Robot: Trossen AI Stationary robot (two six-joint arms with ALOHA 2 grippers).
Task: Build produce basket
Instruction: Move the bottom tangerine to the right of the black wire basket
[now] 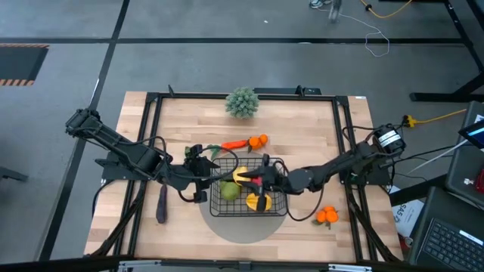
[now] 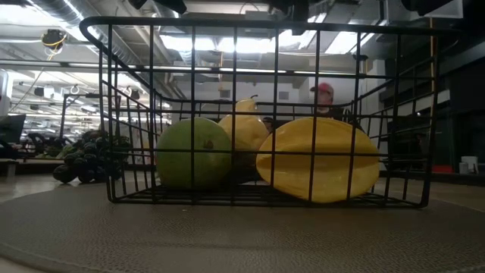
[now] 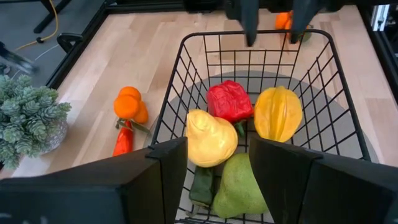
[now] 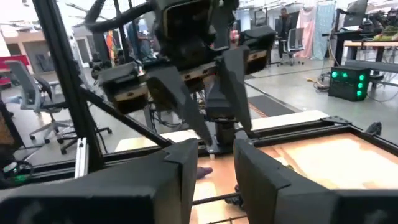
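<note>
Now | wire-mesh basket (image 3: 186, 56): glossy red pepper (image 3: 230, 101), ribbed yellow starfruit (image 3: 278, 113) | left claw (image 3: 217, 165) parted, empty | right claw (image 4: 214, 163) parted, empty

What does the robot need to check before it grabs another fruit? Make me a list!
1. Basket sits on the mat: ok.
2. Red pepper lies inside the basket, clear of the end effectors: ok.
3. Right end effector empty, fingers apart above the basket: ok.
4. Left end effector open and holding nothing: ok.
5. Fruit left to fetch: oranges near the right arm, carrot beyond the basket: ok.
6. Room in the basket for more: cannot tell, the pear and yellow pieces fill much of the floor.
</note>
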